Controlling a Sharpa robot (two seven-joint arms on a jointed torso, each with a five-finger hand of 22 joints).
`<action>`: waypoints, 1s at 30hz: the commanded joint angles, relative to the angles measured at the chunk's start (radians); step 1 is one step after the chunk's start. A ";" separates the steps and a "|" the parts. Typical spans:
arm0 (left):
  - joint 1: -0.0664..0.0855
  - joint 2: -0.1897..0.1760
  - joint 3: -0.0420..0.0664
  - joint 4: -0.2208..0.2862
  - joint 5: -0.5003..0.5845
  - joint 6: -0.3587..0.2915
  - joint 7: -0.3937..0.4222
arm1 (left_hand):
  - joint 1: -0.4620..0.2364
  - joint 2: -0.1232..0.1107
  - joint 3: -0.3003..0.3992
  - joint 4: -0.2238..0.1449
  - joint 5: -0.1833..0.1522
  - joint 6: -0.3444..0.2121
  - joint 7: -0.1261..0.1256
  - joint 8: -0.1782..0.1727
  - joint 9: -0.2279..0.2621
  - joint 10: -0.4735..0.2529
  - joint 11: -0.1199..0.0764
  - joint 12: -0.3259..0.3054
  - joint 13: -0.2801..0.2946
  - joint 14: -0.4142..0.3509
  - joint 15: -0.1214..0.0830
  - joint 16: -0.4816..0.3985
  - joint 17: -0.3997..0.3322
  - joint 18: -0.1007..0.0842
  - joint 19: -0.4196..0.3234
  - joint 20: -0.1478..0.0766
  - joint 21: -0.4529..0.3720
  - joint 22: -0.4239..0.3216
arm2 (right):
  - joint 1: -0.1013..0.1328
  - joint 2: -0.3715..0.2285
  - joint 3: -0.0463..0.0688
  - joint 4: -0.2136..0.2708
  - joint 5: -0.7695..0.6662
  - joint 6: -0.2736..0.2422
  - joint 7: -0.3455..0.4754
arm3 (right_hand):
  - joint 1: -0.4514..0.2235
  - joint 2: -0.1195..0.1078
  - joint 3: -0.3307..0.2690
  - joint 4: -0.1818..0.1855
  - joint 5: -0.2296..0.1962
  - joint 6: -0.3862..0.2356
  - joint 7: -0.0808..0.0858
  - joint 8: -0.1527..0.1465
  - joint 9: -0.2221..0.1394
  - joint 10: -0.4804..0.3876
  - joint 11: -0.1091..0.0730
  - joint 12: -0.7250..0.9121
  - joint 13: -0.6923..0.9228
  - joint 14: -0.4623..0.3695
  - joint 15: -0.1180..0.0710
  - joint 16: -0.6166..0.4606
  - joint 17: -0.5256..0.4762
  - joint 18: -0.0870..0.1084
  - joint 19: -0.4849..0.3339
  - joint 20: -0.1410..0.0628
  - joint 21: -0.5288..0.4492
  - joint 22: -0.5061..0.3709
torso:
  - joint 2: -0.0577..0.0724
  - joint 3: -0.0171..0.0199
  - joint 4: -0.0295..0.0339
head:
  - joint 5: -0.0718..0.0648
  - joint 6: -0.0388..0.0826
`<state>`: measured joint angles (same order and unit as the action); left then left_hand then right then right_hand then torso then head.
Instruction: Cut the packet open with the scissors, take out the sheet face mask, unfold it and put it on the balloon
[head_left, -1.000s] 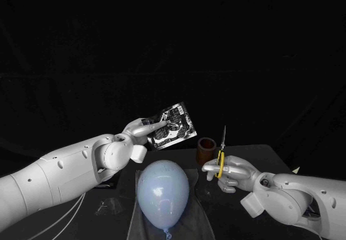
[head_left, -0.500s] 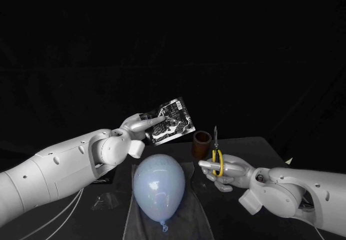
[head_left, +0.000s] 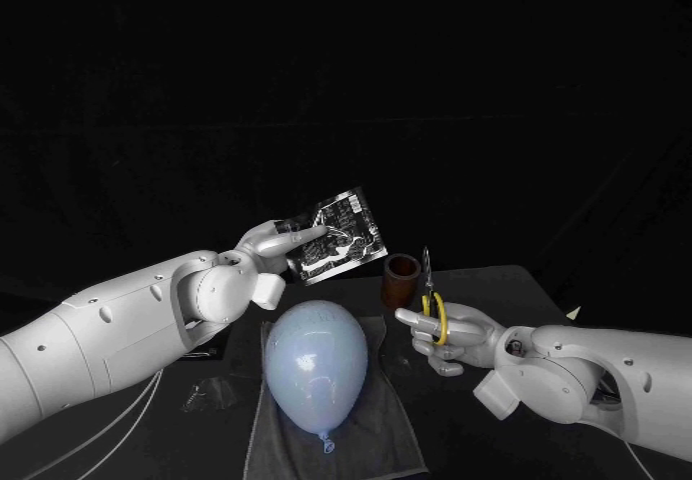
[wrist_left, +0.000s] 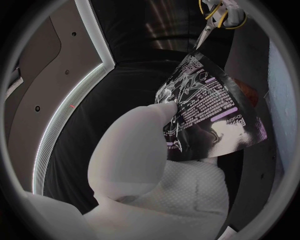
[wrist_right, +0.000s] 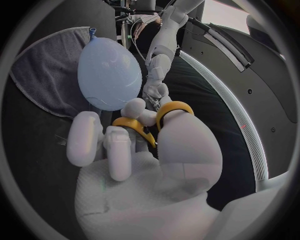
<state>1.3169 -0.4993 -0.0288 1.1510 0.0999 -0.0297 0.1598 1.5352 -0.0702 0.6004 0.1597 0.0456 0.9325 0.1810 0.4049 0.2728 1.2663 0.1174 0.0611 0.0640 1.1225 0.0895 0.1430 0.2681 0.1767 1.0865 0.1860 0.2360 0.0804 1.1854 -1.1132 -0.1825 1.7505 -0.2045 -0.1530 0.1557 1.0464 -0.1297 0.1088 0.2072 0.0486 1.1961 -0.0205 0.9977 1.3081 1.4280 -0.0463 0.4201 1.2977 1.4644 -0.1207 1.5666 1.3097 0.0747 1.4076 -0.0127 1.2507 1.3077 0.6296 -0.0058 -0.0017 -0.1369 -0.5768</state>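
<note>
My left hand (head_left: 277, 243) holds the dark printed mask packet (head_left: 340, 234) up in the air above the table, thumb pressed on its face (wrist_left: 206, 107). My right hand (head_left: 451, 335) grips the yellow-handled scissors (head_left: 430, 295) with the blades pointing up, just right of and below the packet. The blade tips (wrist_left: 203, 35) stand close to the packet's far corner. The scissor handles (wrist_right: 159, 117) sit around my right fingers. A pale blue balloon (head_left: 315, 365) lies on a grey cloth (head_left: 382, 435) between the two arms.
A brown cylindrical holder (head_left: 402, 282) stands behind the scissors at the table's middle. A small crumpled clear piece (head_left: 209, 398) lies left of the cloth. Cables run under my left arm.
Both hands have stayed almost still. The right hand has brought the scissors slightly closer to the packet's lower right corner. The packet stays in the left hand.
</note>
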 joint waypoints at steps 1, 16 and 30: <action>0.002 0.000 0.001 0.006 -0.002 0.023 0.001 | -0.003 0.011 0.006 0.001 0.003 0.006 0.001 0.003 0.027 0.006 0.001 0.004 0.002 0.006 -0.001 -0.001 0.002 0.007 0.005 -0.002 0.005 0.001 | 0.001 0.007 0.001 0.000 -0.022 -0.019 -0.014 | 0.008 0.020 -0.010 0.006 0.000 -0.021 -0.003 0.017 0.098 0.143 -0.037 1.151 0.273 0.106 -0.008 0.004 0.261 -0.005 0.010 0.001 0.012 0.108 | 0.001 -0.0005 -0.0004 | 0.004 0.001; 0.001 -0.005 0.001 0.006 -0.004 0.017 0.002 | -0.004 0.011 0.007 0.000 0.003 0.005 0.001 0.003 0.028 0.005 0.001 0.004 0.001 0.006 -0.001 -0.002 0.002 0.007 0.005 -0.002 0.005 0.000 | 0.003 0.014 0.001 -0.016 0.075 -0.030 0.071 | 0.229 0.111 -0.140 0.071 0.001 -0.294 0.106 -0.696 -0.208 -0.220 0.063 -0.070 -0.505 -0.195 0.075 -0.675 -0.668 0.104 -0.300 0.078 -0.713 -0.287 | -0.001 -0.0008 -0.0005 | 0.011 0.007; 0.001 -0.006 0.001 0.003 -0.007 0.009 0.001 | -0.005 0.011 0.008 0.000 0.003 0.005 0.001 0.003 0.028 0.005 0.001 0.004 0.001 0.006 -0.001 -0.002 0.002 0.007 0.005 -0.002 0.005 0.000 | 0.004 0.011 0.001 -0.033 0.112 0.037 0.062 | 0.362 0.230 -0.310 0.082 0.002 -0.261 0.147 -0.865 -0.320 -0.145 0.113 -0.356 -0.850 -0.195 0.126 -1.151 -0.900 0.111 -0.187 0.131 -1.047 -0.706 | 0.000 -0.0005 0.0002 | 0.012 0.007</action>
<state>1.3166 -0.5066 -0.0290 1.1534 0.0970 -0.0283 0.1559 1.5293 -0.0680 0.6031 0.1569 0.0458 0.9325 0.1811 0.4009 0.2732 1.2670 0.1166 0.0608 0.0637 1.1224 0.0898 0.1430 0.2687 0.1697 1.0864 0.1860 0.2359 0.0802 1.1888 -1.1022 -0.1821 1.7190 -0.1190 -0.1627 0.2040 1.3974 0.0887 -0.1903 0.2855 0.0486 0.9343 0.1164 0.1384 0.9935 1.2351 0.0251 0.0770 0.4642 1.2606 0.0085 0.4306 0.4193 0.1704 1.2050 0.1176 0.2206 0.6297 0.6293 -0.0065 -0.0014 -0.1246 -0.5710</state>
